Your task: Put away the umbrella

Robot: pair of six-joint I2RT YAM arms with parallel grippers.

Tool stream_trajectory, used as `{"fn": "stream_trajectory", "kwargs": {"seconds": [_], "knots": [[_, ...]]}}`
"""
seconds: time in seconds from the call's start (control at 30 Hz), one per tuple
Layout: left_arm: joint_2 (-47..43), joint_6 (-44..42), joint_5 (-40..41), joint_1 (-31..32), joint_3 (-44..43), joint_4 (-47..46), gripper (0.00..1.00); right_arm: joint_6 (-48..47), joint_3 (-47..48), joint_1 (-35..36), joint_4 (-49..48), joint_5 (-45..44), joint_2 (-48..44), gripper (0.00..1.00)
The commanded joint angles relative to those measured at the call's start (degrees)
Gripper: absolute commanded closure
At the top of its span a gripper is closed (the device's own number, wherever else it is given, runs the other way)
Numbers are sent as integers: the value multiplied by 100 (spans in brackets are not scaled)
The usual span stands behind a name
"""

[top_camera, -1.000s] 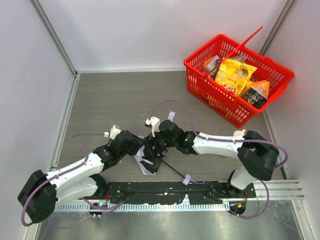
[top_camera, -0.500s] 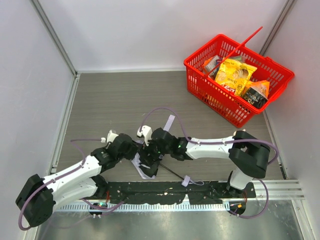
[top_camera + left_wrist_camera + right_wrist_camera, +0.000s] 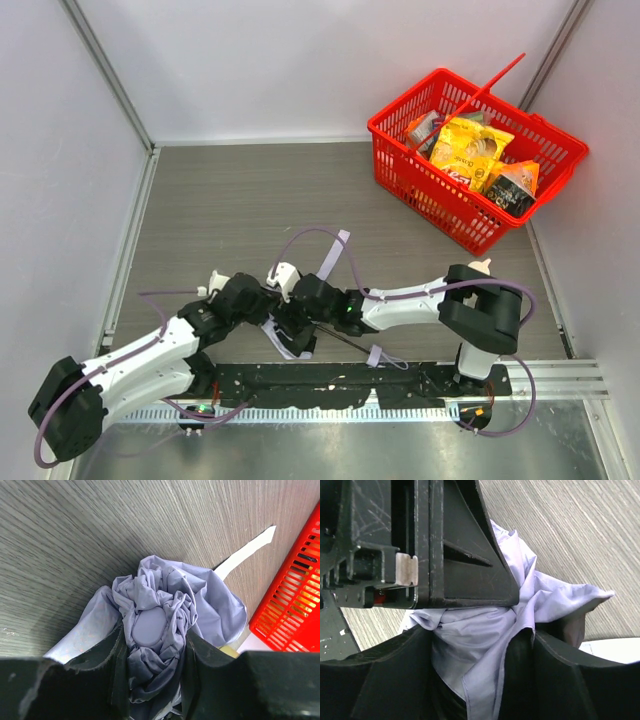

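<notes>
Mid-bundle: both tools are buried in the crumpled pale lavender fabric folding umbrella [image 3: 165, 587], nowhere near put away yet.

The umbrella lies on the grey wood-grain desk [image 3: 230, 210], well apart from the red plastic mesh basket [image 3: 430, 195], off toward its near-left. Its thin black shaft [image 3: 345, 341] pokes out on the basket side. The left tool [image 3: 154, 645] is pinching a scrunched wad of canopy between its fingers. The right tool [image 3: 475, 640] straddles more fabric right up against the left one. Its fingers stand wide with cloth filling the gap, and honestly I can't tell if it's actually squeezing. My guess is this is the gather-the-canopy step. Next move probably calls for one firm grip on the whole bundle, loose folds tucked in, so nothing drags or snags on the way to wherever it gets stowed.
</notes>
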State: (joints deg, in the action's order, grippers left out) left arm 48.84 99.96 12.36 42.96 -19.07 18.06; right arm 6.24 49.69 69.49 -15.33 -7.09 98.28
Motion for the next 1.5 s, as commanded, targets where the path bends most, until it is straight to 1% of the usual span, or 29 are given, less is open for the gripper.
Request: {"fn": "stream_trajectory", "kwargs": {"seconds": [0.0,0.03,0.07,0.1,0.13,0.17,0.27,0.3,0.33,0.37,0.4,0.43,0.47,0.5,0.53,0.57,0.6,0.63,0.7,0.73,0.8,0.87,0.93,1.0,1.1,1.23,1.3,1.37,1.47], "knots": [[-173,559,-814,63,-255,-840,100,26,-39,-67,-233,-92,271,40],[-147,559,-849,63,-246,-848,100,70,-12,-94,-207,5,323,51],[-138,594,-884,63,-238,-875,100,79,40,-129,-146,128,332,59],[-120,595,-902,55,-238,-892,100,36,58,-138,-128,242,341,72],[-120,586,-919,55,-246,-936,100,35,76,-155,-128,330,341,79],[-94,568,-928,63,-246,-997,100,35,76,-155,-119,340,297,98],[-33,192,-894,46,-404,-1112,100,167,23,-321,-145,524,104,99],[-32,16,-841,46,-492,-1086,100,306,-99,-401,-232,847,-36,99],[-32,-229,-788,55,-588,-1068,100,412,-170,-602,-433,972,-98,99],[-58,-475,-709,37,-676,-1068,92,596,-362,-717,-549,1417,-246,99],[-102,-687,-613,46,-738,-1042,81,685,-425,-1005,-785,1630,-309,99],[-172,-889,-508,46,-817,-981,68,877,-617,-1138,-891,2015,-449,99],[-269,-1039,-402,46,-887,-858,57,949,-697,-1418,-1101,2228,-563,99],[-357,-1223,-288,46,-940,-770,51,1071,-811,-1665,-1182,2552,-625,99],[-462,-1381,-191,46,-975,-735,44,1090,-847,-1745,-1278,2712,-739,99],[-559,-1540,-121,37,-1002,-717,39,1116,-908,-1885,-1288,2913,-810,99],[-664,-1654,-50,28,-1054,-664,33,1116,-935,-1939,-1297,2994,-906,99],[-743,-1769,-23,11,-1090,-629,29,1125,-926,-2027,-1253,3108,-968,99],[-937,-2128,64,-24,-1239,-480,9,1238,-996,-2263,-1305,3344,-1100,99],[-1016,-2356,134,-24,-1387,-375,6,1344,-1014,-2334,-1367,3416,-1205,99],[-1192,-2761,240,-33,-1564,-199,5,1554,-1093,-2572,-1534,3696,-1328,99],[-1271,-3121,180,-33,-1661,-215,5,1704,-1085,-2783,-1631,3996,-1416,99],[-1298,-3377,57,-33,-1758,-172,8,1688,-979,-2897,-1499,4110,-1530,99],[-1342,-3483,82,-42,-1811,3,8,1496,-717,-2924,-1166,4023,-1662,99],[-1561,-3501,188,-33,-1688,92,8,968,-268,-2985,-280,3768,-1821,99],[-1904,-3536,162,-42,-1503,-22,7,748,277,-3240,178,3882,-1813,99],[-1966,-3484,-22,-42,-1416,-118,4,590,488,-3258,381,3926,-1795,99],[-1983,-3300,-207,-33,-1363,-110,0,440,480,-3258,356,3926,-1847,99],[-2071,-2800,-365,-77,-1179,-320,0,387,279,-3249,154,3891,-2005,99]]}}
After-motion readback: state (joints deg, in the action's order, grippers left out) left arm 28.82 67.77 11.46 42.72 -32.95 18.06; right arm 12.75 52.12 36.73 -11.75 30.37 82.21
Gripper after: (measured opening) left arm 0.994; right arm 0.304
